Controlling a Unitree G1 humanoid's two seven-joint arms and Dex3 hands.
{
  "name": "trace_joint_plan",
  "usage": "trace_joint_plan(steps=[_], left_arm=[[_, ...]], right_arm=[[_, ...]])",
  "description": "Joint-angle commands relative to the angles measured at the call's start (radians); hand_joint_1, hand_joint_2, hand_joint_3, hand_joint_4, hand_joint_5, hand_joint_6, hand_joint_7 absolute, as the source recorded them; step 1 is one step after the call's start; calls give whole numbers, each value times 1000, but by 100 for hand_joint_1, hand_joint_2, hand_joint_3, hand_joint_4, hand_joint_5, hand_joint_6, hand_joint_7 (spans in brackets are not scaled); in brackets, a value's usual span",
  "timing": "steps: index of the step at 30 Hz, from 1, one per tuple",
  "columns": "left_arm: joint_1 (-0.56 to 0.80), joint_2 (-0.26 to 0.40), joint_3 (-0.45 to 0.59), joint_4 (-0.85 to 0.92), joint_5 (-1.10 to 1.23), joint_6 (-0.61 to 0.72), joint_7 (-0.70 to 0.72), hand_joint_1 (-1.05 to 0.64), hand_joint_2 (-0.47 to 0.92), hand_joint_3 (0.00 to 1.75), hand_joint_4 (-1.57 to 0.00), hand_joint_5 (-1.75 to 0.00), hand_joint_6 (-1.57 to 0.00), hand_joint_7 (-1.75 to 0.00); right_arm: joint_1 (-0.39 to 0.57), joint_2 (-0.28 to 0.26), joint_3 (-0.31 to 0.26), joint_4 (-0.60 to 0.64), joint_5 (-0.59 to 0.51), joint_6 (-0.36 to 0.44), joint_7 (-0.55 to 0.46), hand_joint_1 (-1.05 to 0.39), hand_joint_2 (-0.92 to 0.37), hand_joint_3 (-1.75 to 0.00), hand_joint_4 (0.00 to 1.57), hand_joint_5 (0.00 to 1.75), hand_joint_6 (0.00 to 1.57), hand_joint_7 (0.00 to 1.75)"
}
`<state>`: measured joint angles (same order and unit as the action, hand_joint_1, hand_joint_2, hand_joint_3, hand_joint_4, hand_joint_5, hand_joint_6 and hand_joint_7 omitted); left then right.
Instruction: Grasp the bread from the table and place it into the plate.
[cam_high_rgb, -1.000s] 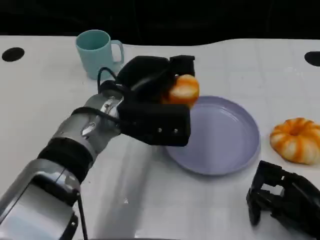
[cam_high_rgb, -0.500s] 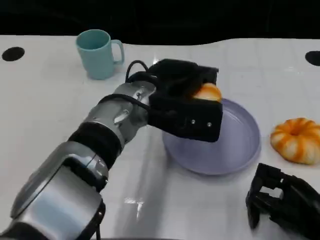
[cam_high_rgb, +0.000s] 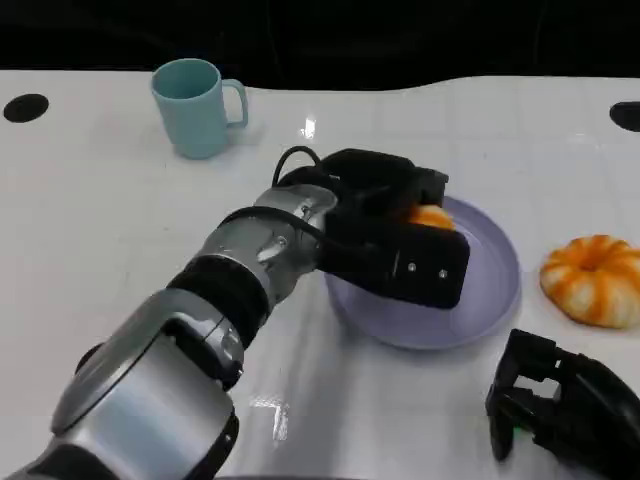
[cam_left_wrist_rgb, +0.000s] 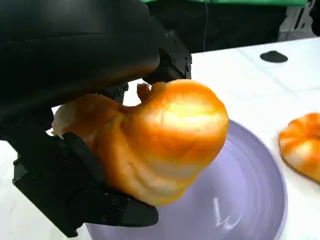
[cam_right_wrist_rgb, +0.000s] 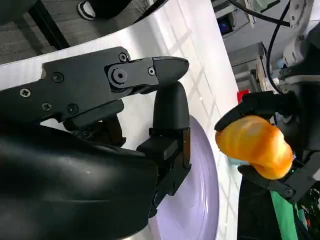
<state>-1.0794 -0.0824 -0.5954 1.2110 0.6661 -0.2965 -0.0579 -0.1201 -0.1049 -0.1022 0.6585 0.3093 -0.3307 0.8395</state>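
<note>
One golden, glossy bread (cam_left_wrist_rgb: 155, 140) roll

bare plate (cam_high_rgb: 490, 290) surface beneath held bread (cam_high_rgb: 430, 216), pumpkin-shaped bun (cam_high_rgb: 592, 279) just beside

We see a white table (cam_high_rgb: 100, 200) with a faint grid of seams, spanning the whole frame under a dark background. Toward the upper left stands a teal ceramic mug (cam_high_rgb: 193, 108), upright, handle to the right. Right of centre lies a round lavender plate (cam_high_rgb: 490, 290) with a raised rim. At the right edge, near the plate but apart from it, sits an orange-and-white ring-shaped pastry (cam_high_rgb: 595, 280). Two black round marks sit in the tabletop, one (cam_high_rgb: 26, 107) at the far left, one (cam_high_rgb: 626, 116) at the far right.
</note>
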Motion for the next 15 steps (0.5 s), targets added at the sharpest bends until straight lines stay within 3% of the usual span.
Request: trace_joint_plan(steps=[1, 2, 4, 9, 15], left_arm=[[-25, 10, -2, 21, -4, -6, -65, -45, 86, 29, -59, -129, -71, -51], [-29, 10, -6, 24, -1, 3, -88, -55, 90, 24, -42, -99, -60, -30], [-32, 12, -13, 22, 6, 10, -105, -67, 91, 26, -26, -73, -47, -15], [-38, 22, -35, 13, 26, 3, -131, -98, 92, 46, -2, -51, -25, -2], [-44, 37, -46, -1, 37, -12, -157, -105, 92, 63, 0, -24, -13, -1]], right_arm=[[14, -13, 0, -9, -2, 9, -8, -60, -92, -22, 72, 175, 60, 166], [14, -14, 0, -11, -4, 12, -10, -60, -92, -22, 72, 175, 60, 166], [13, -14, 0, -10, -5, 10, -11, -60, -92, -22, 72, 175, 60, 166], [10, -14, -2, -5, -3, 8, -8, -59, -92, -22, 72, 175, 61, 166], [7, -12, -4, -1, 1, 8, -6, -59, -92, -22, 72, 175, 62, 164]])
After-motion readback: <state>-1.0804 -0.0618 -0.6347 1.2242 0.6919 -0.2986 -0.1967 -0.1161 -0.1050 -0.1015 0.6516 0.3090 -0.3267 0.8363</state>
